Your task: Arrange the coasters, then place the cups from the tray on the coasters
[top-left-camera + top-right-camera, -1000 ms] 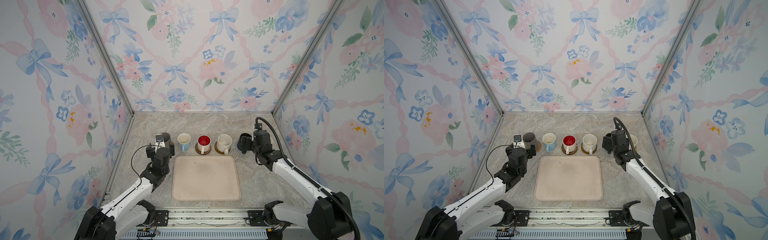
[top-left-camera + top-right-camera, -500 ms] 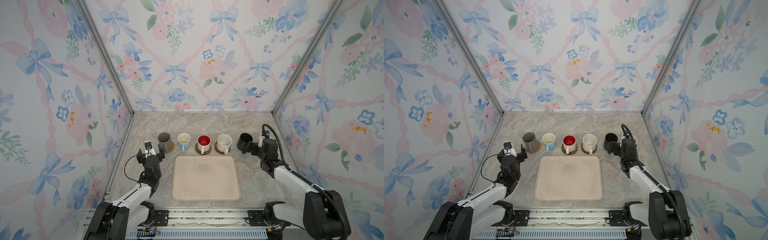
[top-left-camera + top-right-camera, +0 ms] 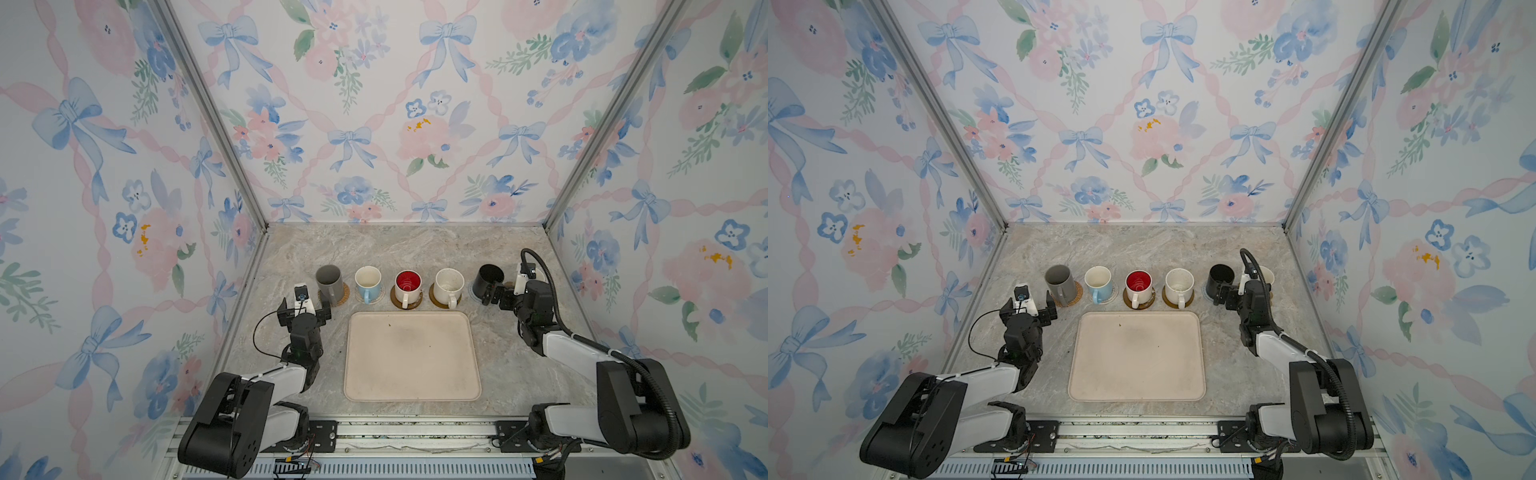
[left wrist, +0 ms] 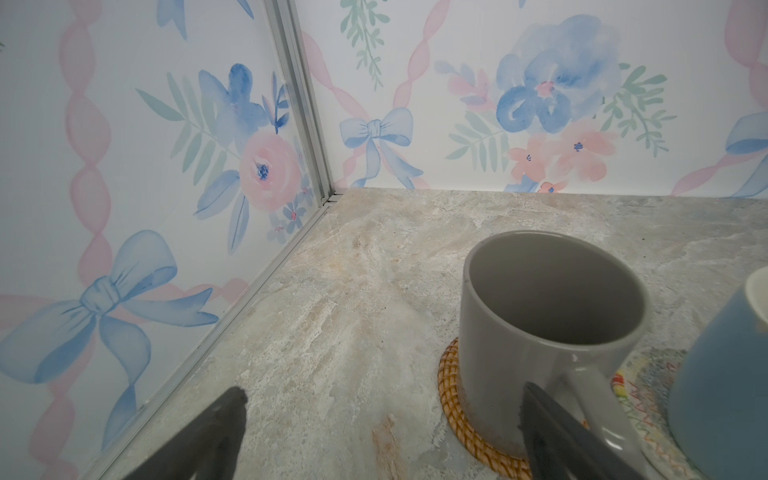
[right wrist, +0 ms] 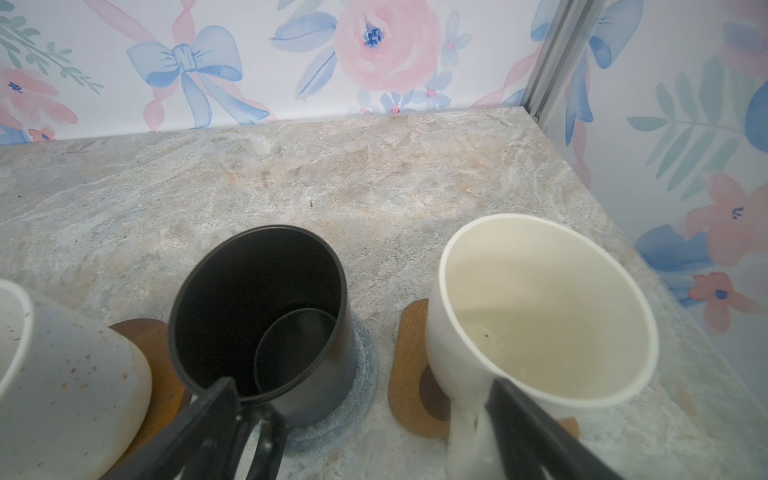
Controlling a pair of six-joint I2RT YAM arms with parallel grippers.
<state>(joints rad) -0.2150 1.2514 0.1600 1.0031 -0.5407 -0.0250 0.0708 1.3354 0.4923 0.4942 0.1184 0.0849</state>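
In both top views six cups stand in a row on coasters behind the empty tray (image 3: 411, 357): grey (image 3: 329, 282), light blue (image 3: 368, 282), red-inside (image 3: 408, 284), speckled (image 3: 449, 284) and black (image 3: 490, 279), with the cream-white one (image 3: 540, 273) mostly hidden by the right arm. My left gripper (image 3: 304, 313) (image 4: 384, 392) is open over bare table, just in front and left of the grey cup (image 4: 540, 316) on its rattan coaster (image 4: 453, 399). My right gripper (image 3: 500, 291) (image 5: 361, 386) is open, holding nothing, between the black cup (image 5: 257, 299) and the cream-white cup (image 5: 540, 307).
The black cup sits on a blue-grey coaster (image 5: 365, 361), the cream-white one on a paw-shaped coaster (image 5: 409, 365). The floral side walls stand close to both end cups. The speckled cup (image 5: 62, 374) is next to the black one.
Both arms have drawn back toward the front. The left gripper left the grey cup on its coaster and the right gripper left the black cup. Both stayed open.
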